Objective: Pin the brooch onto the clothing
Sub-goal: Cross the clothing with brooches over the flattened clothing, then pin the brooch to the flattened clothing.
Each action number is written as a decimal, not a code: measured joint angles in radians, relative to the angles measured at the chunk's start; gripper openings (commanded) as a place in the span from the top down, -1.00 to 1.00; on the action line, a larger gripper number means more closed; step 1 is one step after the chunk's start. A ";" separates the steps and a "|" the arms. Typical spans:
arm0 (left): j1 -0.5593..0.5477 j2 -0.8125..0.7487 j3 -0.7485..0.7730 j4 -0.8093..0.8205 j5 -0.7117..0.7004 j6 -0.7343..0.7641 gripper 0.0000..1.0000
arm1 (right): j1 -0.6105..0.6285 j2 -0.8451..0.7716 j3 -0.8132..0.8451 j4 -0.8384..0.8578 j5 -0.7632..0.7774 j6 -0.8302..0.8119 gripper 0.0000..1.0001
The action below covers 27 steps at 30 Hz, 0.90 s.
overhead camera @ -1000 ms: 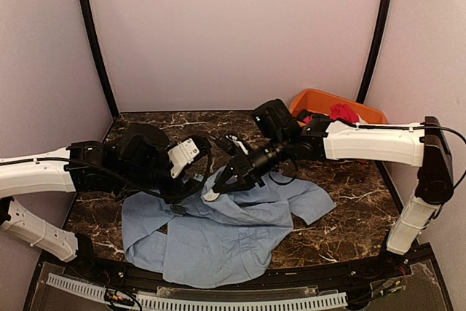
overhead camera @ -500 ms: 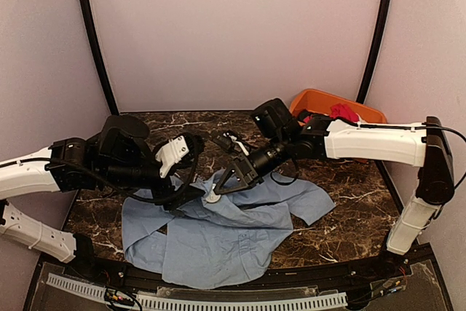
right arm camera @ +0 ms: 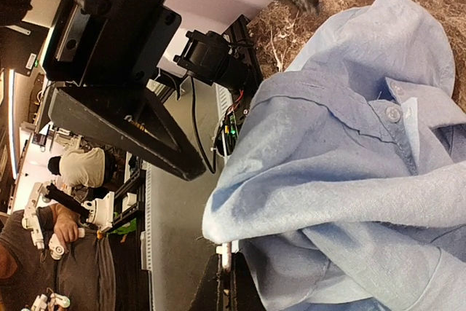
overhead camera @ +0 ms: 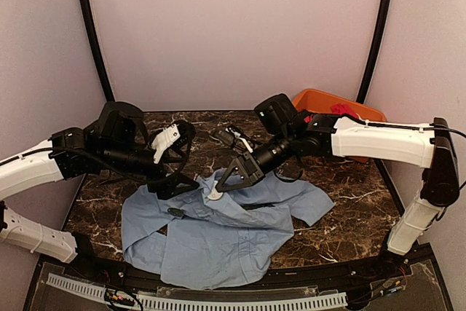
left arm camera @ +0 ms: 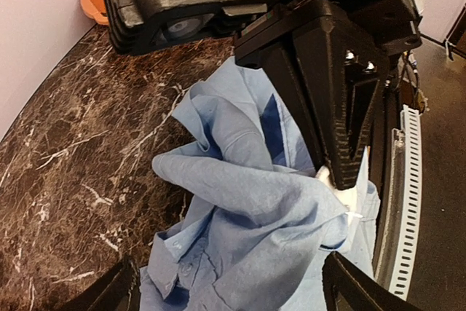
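Pale lilac walls (overhead camera: 233,34) enclosing scene on left, far and right. Black poles (overhead camera: 92,41) rising along far corners. Dark brown marbled tabletop (overhead camera: 349,180) showing white veins, reflecting soft even light. Orange bin (overhead camera: 320,100) sitting at far right. White slotted strip (overhead camera: 218,301) running along near edge.

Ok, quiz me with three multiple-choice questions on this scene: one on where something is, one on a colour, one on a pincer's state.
1. Where is the orange bin? A) far right corner B) near left corner C) centre
2. What colour is the shirt? A) red B) light blue C) white
3. The right pincer is: A) wide open B) shut on shirt fabric C) gripping the bin
Answers: 1 A, it sits at the back right by the wall; 2 B, pale blue in every view; 3 B, cloth bunches at its closed tips.
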 measured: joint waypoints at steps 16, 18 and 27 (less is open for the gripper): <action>0.005 0.116 0.041 0.011 0.248 0.014 -0.43 | 0.011 -0.006 0.020 -0.070 0.018 -0.116 1.00; 0.005 0.121 0.048 0.016 0.249 0.016 -0.40 | 0.013 -0.006 0.026 -0.079 0.018 -0.122 1.00; 0.005 0.154 0.055 0.026 0.266 0.018 -0.29 | 0.014 -0.006 0.034 -0.107 0.018 -0.142 1.00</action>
